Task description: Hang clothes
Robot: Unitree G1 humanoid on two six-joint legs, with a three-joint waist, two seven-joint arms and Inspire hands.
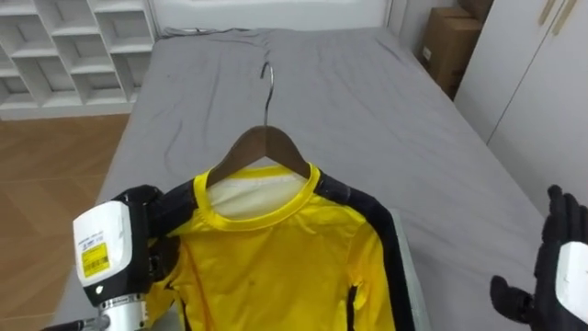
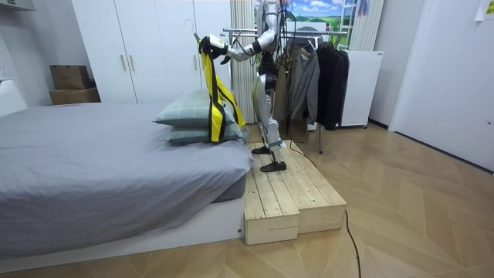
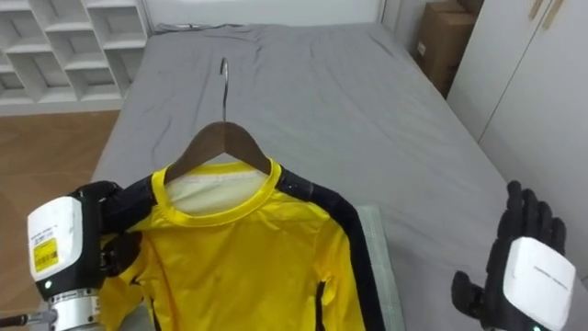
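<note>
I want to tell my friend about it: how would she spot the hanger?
Find the big grey bed. Above it the robot's left hand holds up a yellow shirt with dark sleeves. The hanger sticks out of its collar: brown wood with a thin metal hook, unlike the soft cloth around it.

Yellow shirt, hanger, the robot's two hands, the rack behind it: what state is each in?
yellow shirt: on the hanger, held up over the bed.
hanger: hook free, hooked on nothing.
left hand: shut on the shirt's shoulder.
right hand: open, empty.
rack: dark coats hang on it.
</note>
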